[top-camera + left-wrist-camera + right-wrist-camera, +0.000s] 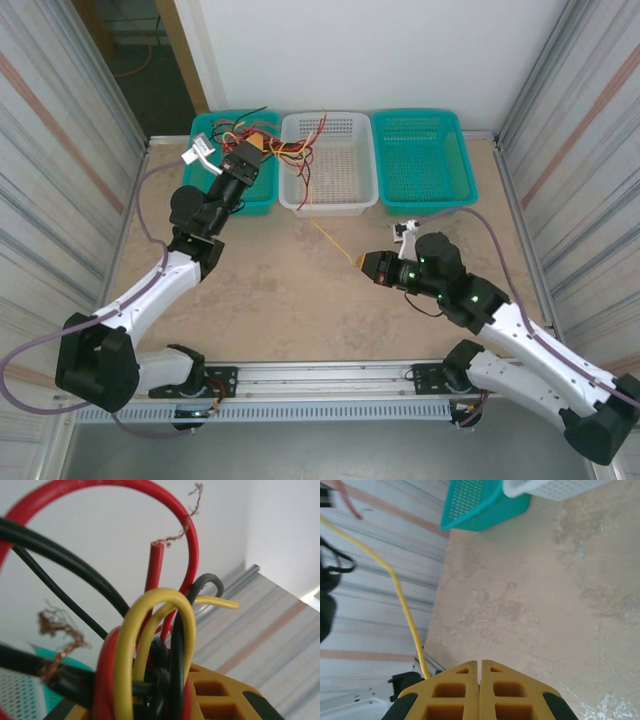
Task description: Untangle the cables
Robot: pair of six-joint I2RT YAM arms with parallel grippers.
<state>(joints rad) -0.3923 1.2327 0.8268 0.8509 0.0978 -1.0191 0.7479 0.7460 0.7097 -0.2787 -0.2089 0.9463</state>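
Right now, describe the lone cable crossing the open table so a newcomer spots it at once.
Find the white basket in the middle of the three at the far edge of the table. From its front a thin yellow cable runs across the table to the right fingers. It lies alone and gently curved, unlike the red, black and yellow tangle bunched at the left fingers.

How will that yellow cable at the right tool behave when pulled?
Probably floppy: the yellow cable bends between the white basket and the right tool. Likely light, being very thin. It may snag, since its far end runs toward the tangled cables.
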